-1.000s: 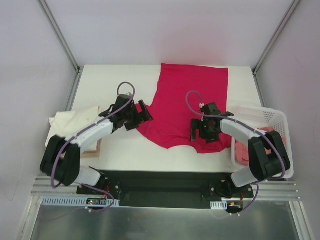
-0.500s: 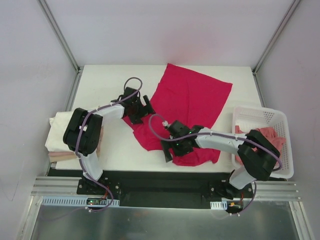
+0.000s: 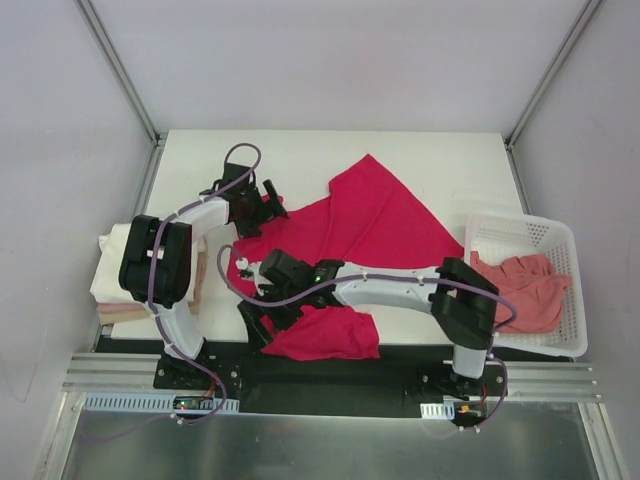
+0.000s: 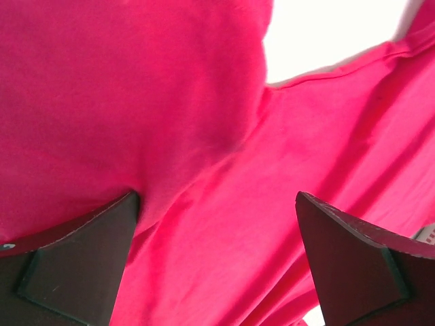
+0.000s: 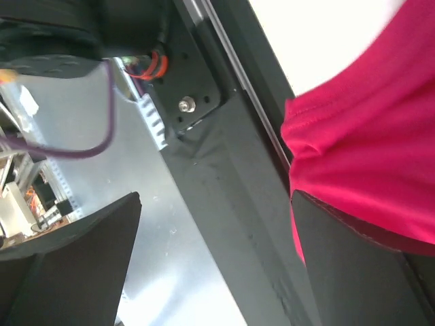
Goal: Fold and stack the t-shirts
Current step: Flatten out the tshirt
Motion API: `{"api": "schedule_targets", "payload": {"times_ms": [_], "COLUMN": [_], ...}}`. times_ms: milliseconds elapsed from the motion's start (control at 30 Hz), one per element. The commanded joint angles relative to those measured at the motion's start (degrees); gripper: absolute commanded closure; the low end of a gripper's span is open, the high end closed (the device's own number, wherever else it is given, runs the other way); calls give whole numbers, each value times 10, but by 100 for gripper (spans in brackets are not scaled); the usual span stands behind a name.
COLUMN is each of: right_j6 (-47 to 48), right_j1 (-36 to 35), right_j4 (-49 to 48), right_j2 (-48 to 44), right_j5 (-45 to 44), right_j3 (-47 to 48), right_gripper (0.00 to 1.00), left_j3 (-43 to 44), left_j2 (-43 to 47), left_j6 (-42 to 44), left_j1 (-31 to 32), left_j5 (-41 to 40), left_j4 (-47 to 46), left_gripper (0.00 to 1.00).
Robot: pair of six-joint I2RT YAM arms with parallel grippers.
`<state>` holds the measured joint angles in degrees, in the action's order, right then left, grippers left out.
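Observation:
The crimson-pink t-shirt (image 3: 375, 215) lies crumpled diagonally across the table, with one bunched end hanging over the front edge (image 3: 330, 338). My left gripper (image 3: 270, 205) sits at its left corner, jaws wide open, and crimson cloth (image 4: 204, 122) fills the view beneath them. My right gripper (image 3: 258, 322) reaches far left along the front edge, open, over the black base plate (image 5: 224, 183). Crimson cloth (image 5: 367, 156) rests against its right finger (image 5: 346, 265). The cream-white t-shirt (image 3: 120, 255) lies folded at the left. The salmon-pink t-shirt (image 3: 525, 285) sits in the basket.
A white mesh basket (image 3: 520, 232) stands at the table's right edge. A wooden board (image 3: 200, 285) lies under the cream shirt at the left edge. The right arm (image 3: 390, 288) stretches across the front of the table. Metal frame posts stand at the back corners.
The right arm swept left along the front edge, dragging the crimson shirt's near end over the table edge. The shirt turned and bunched up. The left gripper moved a little back and left.

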<state>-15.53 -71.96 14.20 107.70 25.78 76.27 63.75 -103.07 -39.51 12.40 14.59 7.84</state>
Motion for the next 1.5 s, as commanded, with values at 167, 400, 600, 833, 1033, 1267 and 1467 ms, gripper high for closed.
{"api": "schedule_targets", "payload": {"times_ms": [167, 400, 600, 833, 1033, 1267, 1467], "right_j6": [52, 60, 71, 61, 31, -44, -125], "right_j1": [110, 289, 393, 429, 438, 384, 189], "right_j4": [139, 200, 178, 112, 68, 17, 36], "right_j2": [-237, -266, -189, -148, -142, -220, -292], "right_j5": [-250, -377, -349, -268, -191, -146, -152], "right_j3": [-82, -148, -154, -200, -261, -381, -388], "right_gripper": [3, 3, 3, 3, 3, 3, 3], "left_j3": [-20, -188, -246, -106, 34, 304, 513], "left_j2": [131, 270, 271, 98, -36, -243, -342], "left_j6": [32, -45, -69, -13, 30, 83, 115], "left_j1": [26, 143, 167, 137, 73, 42, 45], "left_j5": [-18, -95, -140, -149, -166, -151, -71], "left_j4": [31, 31, 41, 91, 160, 257, 289], "left_gripper": [1, 1, 1, 1, 1, 1, 1]}}
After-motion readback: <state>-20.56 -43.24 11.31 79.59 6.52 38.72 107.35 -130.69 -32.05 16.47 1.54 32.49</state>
